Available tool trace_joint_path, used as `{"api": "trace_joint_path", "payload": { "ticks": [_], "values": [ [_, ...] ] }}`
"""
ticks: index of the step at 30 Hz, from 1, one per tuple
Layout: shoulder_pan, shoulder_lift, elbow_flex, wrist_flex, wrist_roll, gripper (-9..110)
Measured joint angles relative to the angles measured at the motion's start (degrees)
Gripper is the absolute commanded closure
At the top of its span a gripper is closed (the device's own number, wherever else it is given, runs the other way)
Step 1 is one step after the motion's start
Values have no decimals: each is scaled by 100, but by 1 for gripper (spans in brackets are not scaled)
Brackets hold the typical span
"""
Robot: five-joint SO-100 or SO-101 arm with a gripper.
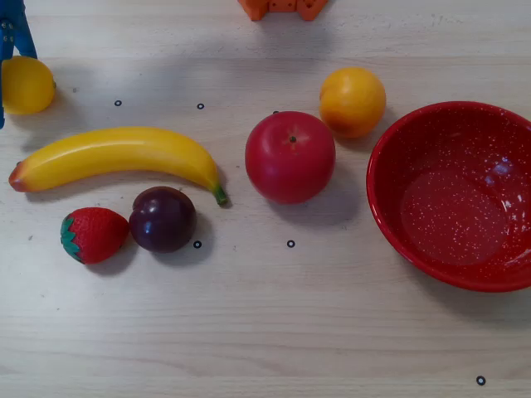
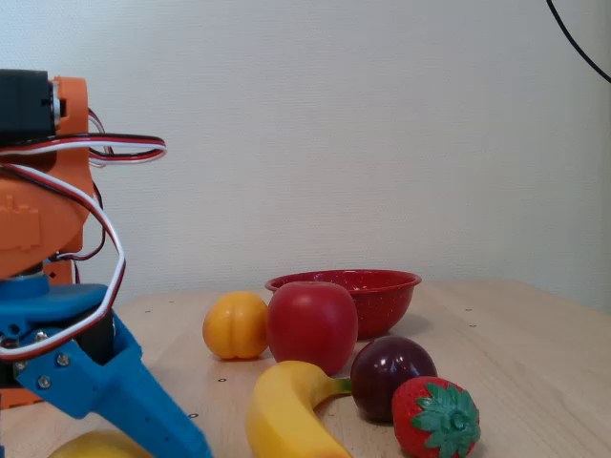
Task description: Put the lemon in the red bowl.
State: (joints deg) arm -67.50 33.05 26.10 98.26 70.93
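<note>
The red bowl (image 1: 452, 195) sits empty at the right edge of the overhead view, and everything else can be placed from it. Just left of it stands the red apple (image 1: 289, 157), with the orange-yellow fruit (image 1: 353, 101) close by the bowl's upper left rim. Further left lie the banana (image 1: 116, 157), then the plum (image 1: 162, 219) and the strawberry (image 1: 92, 234) touching each other.

Furthest from the bowl, in the top left corner, rests the lemon (image 1: 26, 84). The blue gripper (image 2: 115, 405) comes down right at it: one finger (image 1: 12, 33) shows along the lemon's upper left side, and in the fixed view a blue finger slants down across the lemon (image 2: 95, 445). I cannot tell how wide the jaws stand or whether they have hold of it; the lemon looks to be on the table.

The carry to the bowl runs the whole width of the scene. The strip of bare table above the banana and apple looks open, though the orange-yellow fruit crowds the bowl's near rim, so I'd reckon a lifted path is safer.
</note>
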Motion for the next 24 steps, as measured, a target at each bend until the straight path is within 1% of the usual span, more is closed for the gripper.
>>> {"api": "trace_joint_path", "payload": {
  "ticks": [8, 15, 17, 18, 19, 24],
  "values": [
    [9, 0, 0, 79, 44, 66],
    [-9, 0, 0, 79, 132, 77],
    [-9, 0, 0, 79, 167, 84],
    [0, 0, 0, 79, 185, 91],
    [0, 0, 0, 79, 202, 101],
    [0, 0, -132, 308, 211, 101]
  ]
}}
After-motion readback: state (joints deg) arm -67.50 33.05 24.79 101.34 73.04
